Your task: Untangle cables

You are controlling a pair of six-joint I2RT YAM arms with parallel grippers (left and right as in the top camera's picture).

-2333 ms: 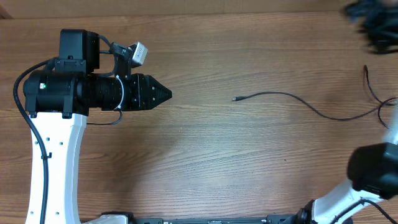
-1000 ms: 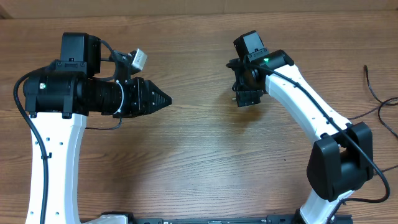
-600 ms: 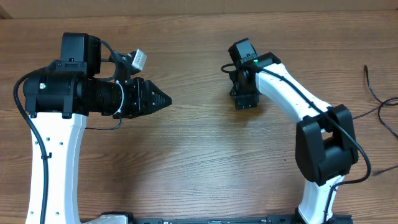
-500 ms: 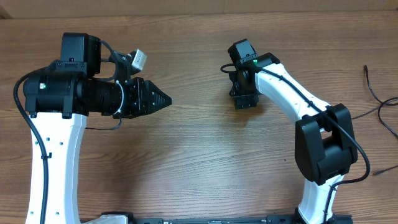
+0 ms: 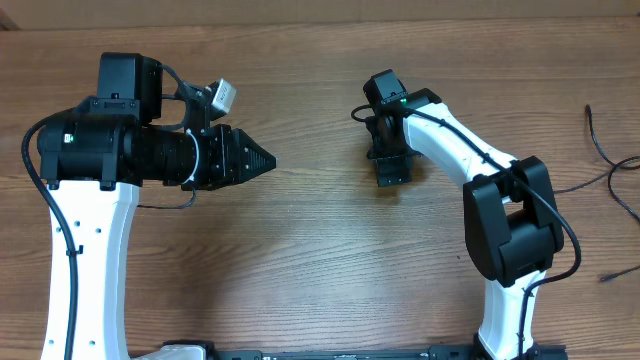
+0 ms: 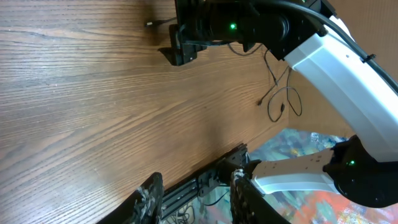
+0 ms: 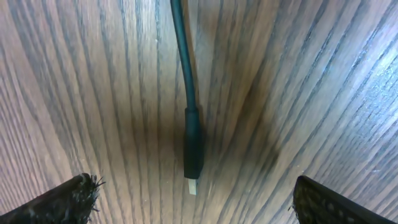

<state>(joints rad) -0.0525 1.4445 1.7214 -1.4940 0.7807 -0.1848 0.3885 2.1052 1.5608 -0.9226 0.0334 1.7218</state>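
The right claw [image 7: 200, 200] is hovering just above the tabletop [image 7: 93, 93] with its jaws spread wide and gripping nothing. The plug [image 7: 193, 149] of a thin black cable [image 7: 181, 56] is lying between the two fingertips [image 7: 78, 196], touching neither.

I'm guessing this cable is going to handle as something very light and limp, trailing and flopping behind whatever part gets lifted. Its smooth sheath may slide through a loose pinch. The moulded plug body looks like the one stiff spot, so that, or the collar right behind it, seems the place to take hold. Since it is lying flat on the wood, the fingertips would have to come right down to the surface.

The cord is looking matte and dark, thickening into the plug and ending in a small pale metal tip. It is running straight away from the plug and out of the wrist view.

Farther out, loose strands [image 5: 600, 165] are curling at the tabletop's right edge, well apart from the claw. I cannot tell whether they are joining this cord.

The left claw [image 6: 196, 196] is hanging partly apart and empty, far to the left.
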